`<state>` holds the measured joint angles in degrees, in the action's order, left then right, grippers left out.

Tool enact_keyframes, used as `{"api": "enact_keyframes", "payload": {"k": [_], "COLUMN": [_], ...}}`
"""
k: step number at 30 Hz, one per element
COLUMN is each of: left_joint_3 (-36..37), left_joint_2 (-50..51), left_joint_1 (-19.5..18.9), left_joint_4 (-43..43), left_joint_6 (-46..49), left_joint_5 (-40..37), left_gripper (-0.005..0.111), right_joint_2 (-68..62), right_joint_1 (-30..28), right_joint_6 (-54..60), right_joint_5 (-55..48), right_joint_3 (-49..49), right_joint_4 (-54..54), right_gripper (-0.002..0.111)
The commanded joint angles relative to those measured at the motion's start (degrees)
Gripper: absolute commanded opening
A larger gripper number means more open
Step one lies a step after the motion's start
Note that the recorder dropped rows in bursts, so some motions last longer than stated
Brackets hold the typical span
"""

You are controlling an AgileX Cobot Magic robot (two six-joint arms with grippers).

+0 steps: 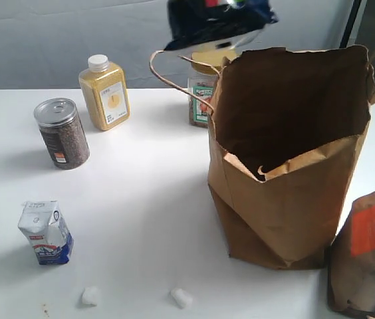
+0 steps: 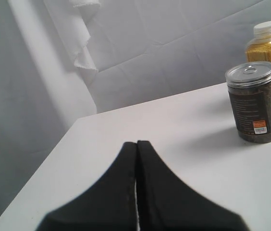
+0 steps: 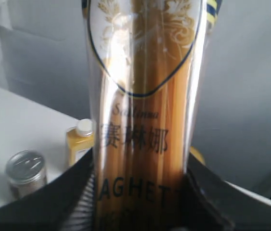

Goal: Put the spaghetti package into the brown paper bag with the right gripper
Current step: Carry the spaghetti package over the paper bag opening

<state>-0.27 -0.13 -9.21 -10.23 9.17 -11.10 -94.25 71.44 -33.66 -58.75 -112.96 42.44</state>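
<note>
The spaghetti package (image 3: 142,125) fills the right wrist view, its clear window showing pale strands, and my right gripper (image 3: 140,192) is shut on it with a black finger on each side. In the exterior view only the package's dark navy end (image 1: 217,25) shows at the top edge, held up above and just behind the far rim of the brown paper bag (image 1: 287,193). The bag stands upright and open at the right of the table, one cord handle (image 1: 164,73) hanging to its left. The right arm itself is out of the exterior view. My left gripper (image 2: 136,147) is shut and empty above the table's left corner.
On the white table (image 1: 147,199) stand a dark-filled can with a silver lid (image 1: 62,133), a yellow bottle (image 1: 105,93), a jar (image 1: 201,96) behind the bag, a small white-and-blue carton (image 1: 46,232) and a smaller brown bag with an orange patch (image 1: 368,256). Two white bits (image 1: 181,297) lie near the front edge.
</note>
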Motion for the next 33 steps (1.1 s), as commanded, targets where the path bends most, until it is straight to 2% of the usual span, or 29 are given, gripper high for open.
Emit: {"api": "enact_keyframes", "payload": {"k": [1, 4, 8, 14, 25, 33], "left_joint_3": [0.27, 0.27, 0.27, 0.27, 0.27, 0.27], "left_joint_2": [0.13, 0.13, 0.13, 0.13, 0.13, 0.13], "left_joint_1": [0.1, 0.1, 0.1, 0.1, 0.1, 0.1], "left_joint_4": [0.04, 0.04, 0.04, 0.04, 0.04, 0.04], "left_joint_6": [-0.21, -0.21, -0.21, -0.21, -0.21, -0.21], "left_joint_5": [0.56, 0.56, 0.56, 0.56, 0.56, 0.56], "left_gripper": [0.0, 0.0, 0.0, 0.0, 0.0, 0.0], "right_joint_2": [4.14, 6.56, 9.87, 12.29, 13.31, 14.51], "right_joint_1": [-1.31, -3.0, -6.23, -11.93, -18.89, -18.91], "right_joint_6": [0.45, 0.14, -4.32, -8.48, -11.8, -11.97], "right_joint_5": [2.96, 6.18, 15.59, 23.33, 30.37, 30.31], "right_joint_3": [5.61, 12.66, 23.31, 34.31, 50.63, 57.12], "right_joint_4": [9.12, 9.55, 9.42, 9.72, 7.98, 4.42], "right_gripper": [0.0, 0.0, 0.0, 0.0, 0.0, 0.0]}}
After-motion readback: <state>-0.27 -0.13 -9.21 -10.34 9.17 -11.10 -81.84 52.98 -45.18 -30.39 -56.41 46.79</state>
